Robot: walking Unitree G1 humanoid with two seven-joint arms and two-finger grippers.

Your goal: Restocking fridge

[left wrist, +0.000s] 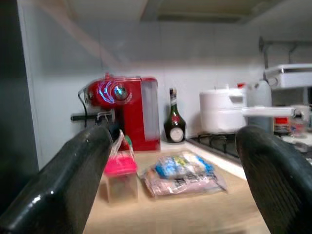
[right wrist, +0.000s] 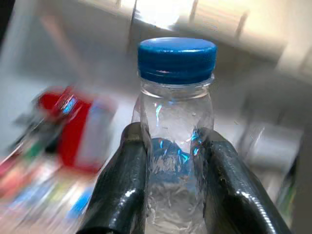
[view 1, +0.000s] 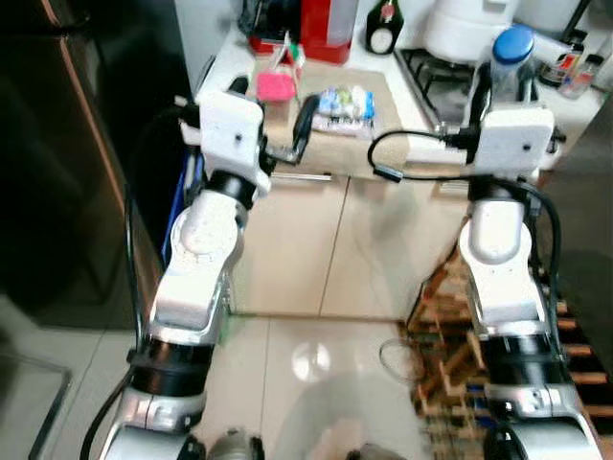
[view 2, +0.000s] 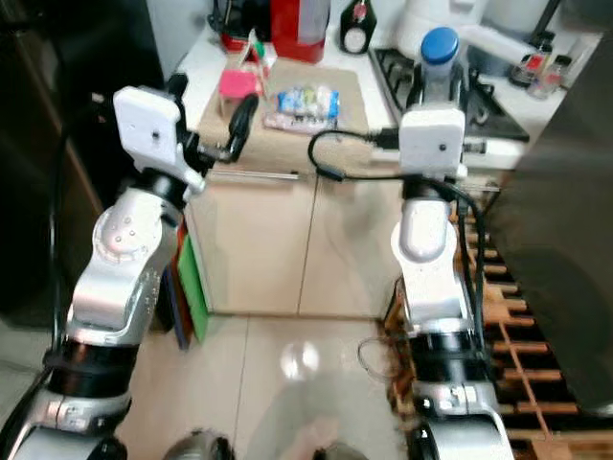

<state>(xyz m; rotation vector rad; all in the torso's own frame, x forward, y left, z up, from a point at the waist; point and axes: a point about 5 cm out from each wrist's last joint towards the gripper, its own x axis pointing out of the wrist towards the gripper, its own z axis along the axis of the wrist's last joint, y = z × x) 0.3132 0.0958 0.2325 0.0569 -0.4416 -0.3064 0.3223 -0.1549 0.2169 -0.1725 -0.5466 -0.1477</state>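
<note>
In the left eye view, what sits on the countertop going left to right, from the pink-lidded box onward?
Pink-lidded box → blue and white food packet → dark bottle → white cooker → blue-capped water bottle, held in the right gripper.

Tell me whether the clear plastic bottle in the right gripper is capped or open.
Capped. The clear plastic bottle has its blue screw cap seated on the neck, and the right gripper clamps it upright below the cap.

Silver arms, glossy black claws
</note>
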